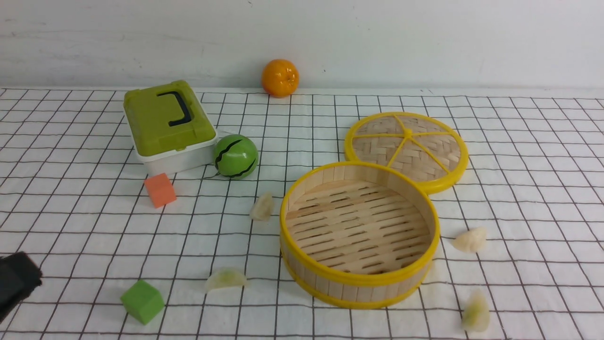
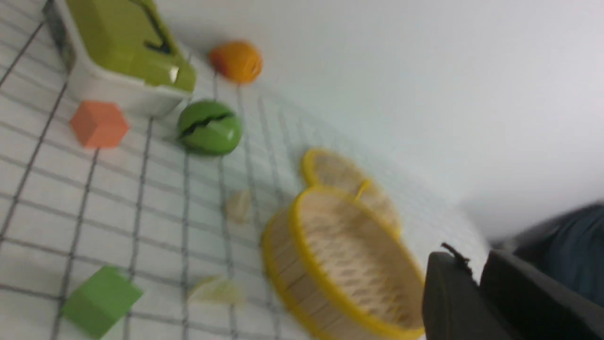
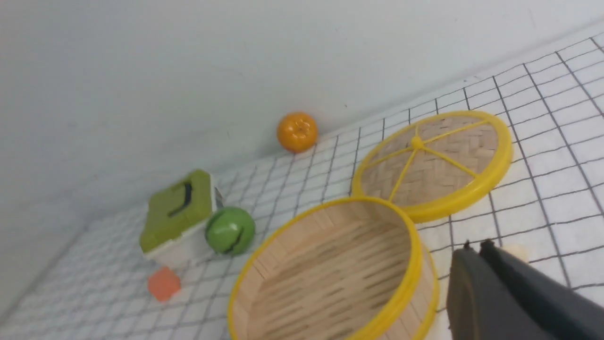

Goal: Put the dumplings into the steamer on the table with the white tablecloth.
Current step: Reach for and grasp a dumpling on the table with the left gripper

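The white tablecloth [image 1: 542,189] with its thin black grid covers the whole surface. At the far left, near the front edge, the left gripper [image 1: 16,283] shows only as a black block; in the left wrist view its two fingers [image 2: 453,293] lie side by side with a thin seam between them and nothing in it, though that picture is blurred. Just to its right sits a green cube [image 1: 141,301], and further back an orange cube [image 1: 160,190] lies in front of a white box with a green lid [image 1: 167,125]. A green ball [image 1: 235,156] rests against the box's right side. The first dumpling [image 1: 225,278], tinged green, lies near the front, left of the steamer [image 1: 349,278]; the second dumpling [image 1: 262,207] lies further back, just beside the steamer's left wall. An orange [image 1: 280,78] sits by the back wall. The steamer stands upright and open, with bare slats inside. Its woven lid [image 1: 406,148] lies flat behind it, touching its rim. The third dumpling [image 1: 470,240] lies just right of the steamer, and the fourth dumpling [image 1: 475,311], greenish, lies nearer the front. The right gripper [image 3: 476,248] appears only in the wrist views, fingers pressed together on nothing, near the steamer's right side
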